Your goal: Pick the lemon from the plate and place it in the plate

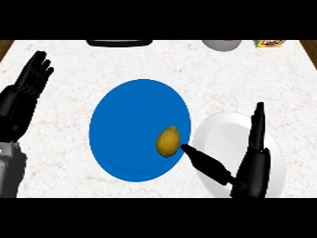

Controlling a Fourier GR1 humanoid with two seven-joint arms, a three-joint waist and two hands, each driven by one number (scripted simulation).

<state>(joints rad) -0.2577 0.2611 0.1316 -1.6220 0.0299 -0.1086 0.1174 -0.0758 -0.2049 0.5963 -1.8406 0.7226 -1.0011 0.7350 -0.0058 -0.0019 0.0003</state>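
The lemon (pixel 168 142) lies on the blue plate (pixel 130 121), close to that plate's right rim, its long axis running roughly up and down in my view. My right hand (pixel 247 172) is over the white plate (pixel 219 128), which sits just beside the blue one on its right, the two rims touching or nearly so (I cannot tell which). My right fingers are straight and spread from the thumb: the fingers (pixel 258 122) point up toward the far side of the counter, while my thumb (pixel 202 160) reaches left, its tip at the lemon's lower right side. Whether the tip touches the fruit I cannot say. Nothing is curled round the lemon; this hand is released and grasps nothing.

My left hand (pixel 27 86) rests at the left edge of the view, fingers up and relaxed, holding nothing, well apart from both plates.

On the white marbled counter (pixel 71 56) the far edge carries a dark flat object (pixel 120 42), a grey rounded vessel (pixel 222 44) and a small yellow box (pixel 271 43), all cut off by the top of the view. They stand well apart from the plates, and nothing lies between my right hand and the lemon.
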